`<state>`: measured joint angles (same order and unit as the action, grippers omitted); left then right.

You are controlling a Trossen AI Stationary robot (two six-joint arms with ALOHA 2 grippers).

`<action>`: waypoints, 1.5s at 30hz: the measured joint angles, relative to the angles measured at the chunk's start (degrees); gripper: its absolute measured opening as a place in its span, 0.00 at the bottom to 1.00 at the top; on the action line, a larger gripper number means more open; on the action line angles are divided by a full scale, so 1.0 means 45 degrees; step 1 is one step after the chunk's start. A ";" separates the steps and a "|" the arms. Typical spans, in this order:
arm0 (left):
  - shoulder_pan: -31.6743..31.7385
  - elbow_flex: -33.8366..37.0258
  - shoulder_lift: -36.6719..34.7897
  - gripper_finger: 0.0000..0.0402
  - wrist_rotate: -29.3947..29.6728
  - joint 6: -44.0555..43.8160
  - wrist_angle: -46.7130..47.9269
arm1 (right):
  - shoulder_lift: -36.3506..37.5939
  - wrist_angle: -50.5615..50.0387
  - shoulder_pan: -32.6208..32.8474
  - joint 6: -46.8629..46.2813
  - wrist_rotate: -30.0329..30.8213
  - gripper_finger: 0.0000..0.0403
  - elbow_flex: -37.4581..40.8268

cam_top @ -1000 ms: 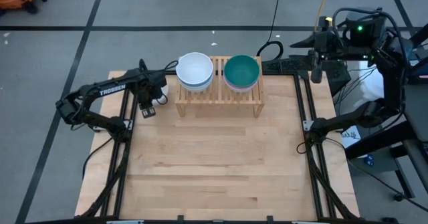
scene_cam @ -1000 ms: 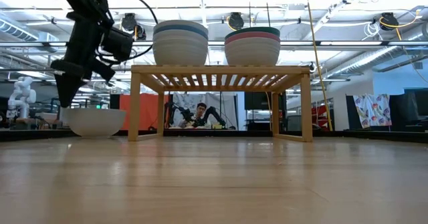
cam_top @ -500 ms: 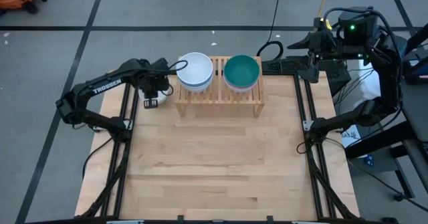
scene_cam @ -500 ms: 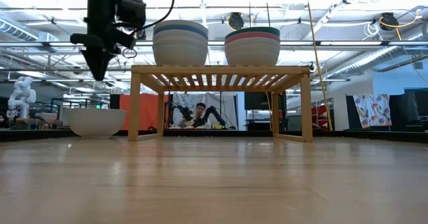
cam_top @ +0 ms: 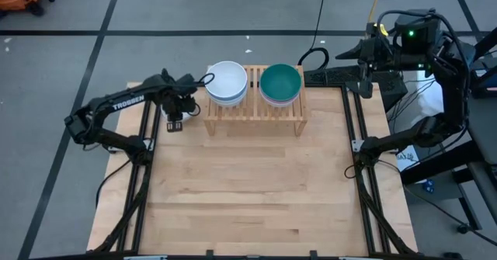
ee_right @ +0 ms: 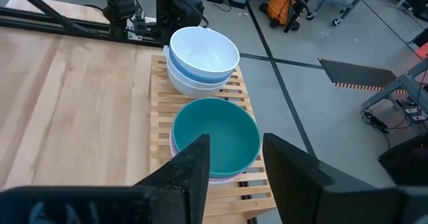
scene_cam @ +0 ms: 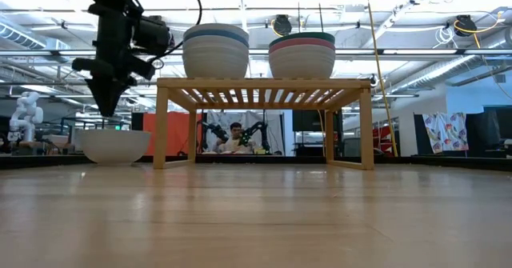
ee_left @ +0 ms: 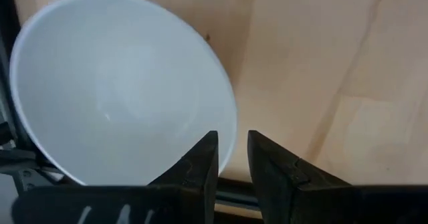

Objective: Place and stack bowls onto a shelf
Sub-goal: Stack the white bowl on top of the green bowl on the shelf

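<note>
A lone white bowl [scene_cam: 112,146] rests on its base on the table, left of the light-wood shelf [scene_cam: 264,92]. My left gripper [scene_cam: 104,112] hangs just above the bowl, pointing down and narrowly open. In the left wrist view the bowl's rim [ee_left: 231,117] lies in line with the gap of the left gripper [ee_left: 232,150]. Two stacks stand on the shelf [cam_top: 252,114]: white over blue [cam_top: 227,81], and dark green over pink [cam_top: 279,84]. My right gripper [cam_top: 365,85] waits, open, past the table's far right corner.
The shelf stands at the table's far edge, with its left leg [scene_cam: 160,124] close beside the lone bowl. Dark frame rails [cam_top: 144,159] run along the table's left and right sides. A person [scene_cam: 234,136] sits in the room behind the shelf.
My left gripper rose from beside the lone bowl and swung toward the shelf and far edge. It then came back toward the near edge and partway down over the bowl. The bowl and both stacks stayed where they were.
</note>
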<state>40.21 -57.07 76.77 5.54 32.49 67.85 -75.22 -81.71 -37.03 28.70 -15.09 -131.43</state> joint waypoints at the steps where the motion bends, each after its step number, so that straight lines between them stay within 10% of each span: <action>1: 0.0009 0.0124 0.0000 0.22 0.0000 -0.0035 -0.0141 | 0.0000 0.0000 0.0000 -0.0071 0.0000 0.33 0.0000; 45: 0.0257 0.0941 0.0010 0.22 -0.0919 -0.1964 -0.1718 | 0.0000 -0.0005 0.0001 0.0012 -0.0005 0.33 -0.0002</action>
<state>41.36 -52.84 76.82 1.40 23.65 60.12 -75.22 -81.73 -37.02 28.75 -15.11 -131.44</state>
